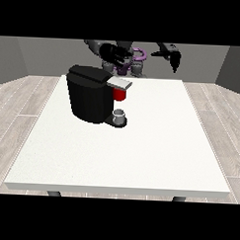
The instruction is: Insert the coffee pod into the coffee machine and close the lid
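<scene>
White table (155, 158) carries the black coffee machine (89, 93) at its left-rear, red thing at the machine (120, 94) under the grey lid (118, 83), grey thing (119, 116) on its base — maybe the pod, can't tell — both hands, the one at the view's left (115, 53) and the one at the view's right (172, 57), raised behind, fingers unclear.

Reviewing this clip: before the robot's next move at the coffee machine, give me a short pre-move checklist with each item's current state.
1. Coffee machine upright on the table: ok.
2. Grey thing at the machine's base is the pod: cannot tell.
3. Lid closed: ok.
4. Hand at the view's left above and behind the machine, holding something: cannot tell.
5. Hand at the view's right away from the machine: ok.
6. Red thing at the machine under the lid, in view: ok.
</scene>
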### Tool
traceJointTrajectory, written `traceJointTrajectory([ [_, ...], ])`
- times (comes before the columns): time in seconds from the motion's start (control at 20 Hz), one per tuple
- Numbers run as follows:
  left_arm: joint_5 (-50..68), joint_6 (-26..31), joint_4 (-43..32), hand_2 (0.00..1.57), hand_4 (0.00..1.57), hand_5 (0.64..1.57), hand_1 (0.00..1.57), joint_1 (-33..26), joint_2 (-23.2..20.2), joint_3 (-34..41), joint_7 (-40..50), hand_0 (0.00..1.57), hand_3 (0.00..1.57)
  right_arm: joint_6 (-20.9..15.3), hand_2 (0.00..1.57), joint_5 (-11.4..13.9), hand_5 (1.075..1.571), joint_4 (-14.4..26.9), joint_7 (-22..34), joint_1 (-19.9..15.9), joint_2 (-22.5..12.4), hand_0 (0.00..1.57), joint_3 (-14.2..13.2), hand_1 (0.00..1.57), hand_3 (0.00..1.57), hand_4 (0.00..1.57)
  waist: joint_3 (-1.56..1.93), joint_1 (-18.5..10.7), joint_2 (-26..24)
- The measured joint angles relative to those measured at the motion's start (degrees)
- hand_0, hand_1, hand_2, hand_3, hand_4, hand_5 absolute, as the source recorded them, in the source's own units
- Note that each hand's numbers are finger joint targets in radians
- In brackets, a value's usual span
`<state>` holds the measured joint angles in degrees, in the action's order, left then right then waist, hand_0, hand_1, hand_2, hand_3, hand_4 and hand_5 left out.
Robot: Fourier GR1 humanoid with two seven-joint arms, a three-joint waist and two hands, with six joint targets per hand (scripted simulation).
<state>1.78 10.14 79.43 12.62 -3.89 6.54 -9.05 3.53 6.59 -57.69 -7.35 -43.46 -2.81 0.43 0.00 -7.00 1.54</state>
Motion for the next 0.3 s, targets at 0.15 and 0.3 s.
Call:
traceJointTrajectory([
  [0.15,-0.22,-0.78,-0.90,0.00,0.19,1.571,0.00,-0.63,0.42,-0.07,0.43,0.00,0.00,0.28,0.00,-2.95,1.571,-2.51,-0.98,3.79,1.45,0.00,2.69,0.00,0.00,0.29,0.00,1.48,-2.49],
  [0.3,-0.45,-1.24,-2.77,0.00,0.19,1.571,0.00,-2.10,0.01,0.80,-0.54,0.00,0.00,-1.57,0.00,-7.22,1.571,-5.71,-2.06,10.44,2.15,0.00,6.53,0.00,0.00,0.16,0.00,3.40,-5.12],
])
